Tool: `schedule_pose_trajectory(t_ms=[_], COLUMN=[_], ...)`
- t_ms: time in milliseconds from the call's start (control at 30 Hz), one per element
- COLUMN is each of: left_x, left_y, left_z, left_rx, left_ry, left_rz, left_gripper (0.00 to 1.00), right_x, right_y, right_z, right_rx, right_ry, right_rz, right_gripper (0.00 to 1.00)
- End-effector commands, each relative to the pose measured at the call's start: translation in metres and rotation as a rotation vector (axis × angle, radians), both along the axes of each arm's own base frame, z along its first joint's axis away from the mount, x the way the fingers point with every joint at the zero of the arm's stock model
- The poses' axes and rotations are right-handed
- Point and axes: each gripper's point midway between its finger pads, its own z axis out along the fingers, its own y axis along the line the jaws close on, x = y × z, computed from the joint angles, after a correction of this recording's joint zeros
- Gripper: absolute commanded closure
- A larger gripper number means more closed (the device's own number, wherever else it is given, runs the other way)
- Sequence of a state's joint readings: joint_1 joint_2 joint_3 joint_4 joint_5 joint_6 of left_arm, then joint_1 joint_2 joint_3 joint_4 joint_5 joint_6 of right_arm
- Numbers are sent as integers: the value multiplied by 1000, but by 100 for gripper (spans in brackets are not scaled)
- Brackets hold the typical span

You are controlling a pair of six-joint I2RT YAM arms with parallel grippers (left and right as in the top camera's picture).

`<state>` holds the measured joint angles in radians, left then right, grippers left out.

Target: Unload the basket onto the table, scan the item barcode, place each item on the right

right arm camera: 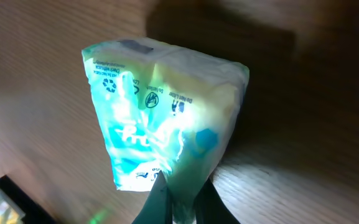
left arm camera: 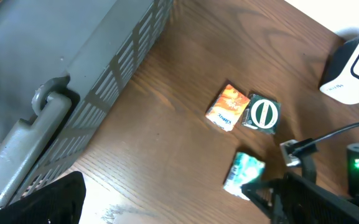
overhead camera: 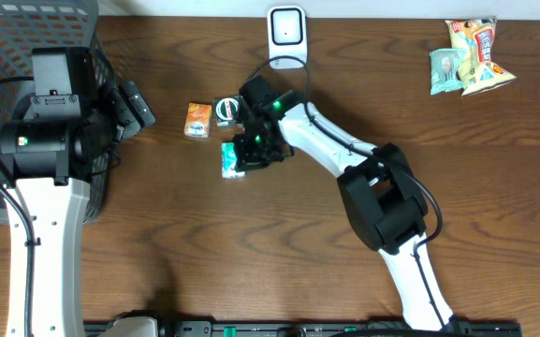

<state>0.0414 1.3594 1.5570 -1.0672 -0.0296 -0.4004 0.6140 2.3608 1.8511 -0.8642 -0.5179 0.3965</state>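
Observation:
The item is a teal and white plastic packet [overhead camera: 231,161] lying on the wooden table left of centre. My right gripper [overhead camera: 251,153] is shut on its right end. In the right wrist view the packet [right arm camera: 160,124] fills the middle, its crumpled end pinched between my dark fingertips [right arm camera: 157,205]. The left wrist view shows the same packet [left arm camera: 244,172] with the right gripper's black jaws against it. The white barcode scanner [overhead camera: 286,31] stands at the table's back edge, apart from the packet. My left gripper [overhead camera: 135,105] is open and empty beside the basket.
An orange packet [overhead camera: 197,120] and a dark green item with a round white logo [overhead camera: 226,109] lie just behind the teal packet. A grey mesh basket [overhead camera: 26,56] fills the left edge. Snack bags [overhead camera: 471,58] lie at the back right.

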Motion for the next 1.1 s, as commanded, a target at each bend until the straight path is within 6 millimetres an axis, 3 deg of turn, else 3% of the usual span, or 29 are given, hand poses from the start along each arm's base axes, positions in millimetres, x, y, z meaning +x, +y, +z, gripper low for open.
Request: schedule_pose_trajectory(t_ms=[0,167,333,567,733,867,1067], left_x=[-2,-2,-2,-2,-2,-2,-2], left_y=[2,2,2,2,2,2,2], left_z=[2,2,2,2,2,2,2], left_rx=[-1,-1,-1,-1,-1,-1,-1], left_ry=[-5,-5,-5,-5,-5,-5,-5], left_rz=[15,15,14,14,14,14,14], left_gripper=[2,2,3,2,2,2,2], right_x=[13,19,33,56,61,69,81], right_y=[-19,-26,-57,-113,-138,-158,-171], right_z=[9,54,100,109,131,132,151], right_rx=[109,442,737,792,931,936,1042], right_ry=[17,-17,-67,-92,-212,-293,-362], right_rz=[34,182,207,99,108,105,68], right_gripper=[99,99,99,99,99,99,99])
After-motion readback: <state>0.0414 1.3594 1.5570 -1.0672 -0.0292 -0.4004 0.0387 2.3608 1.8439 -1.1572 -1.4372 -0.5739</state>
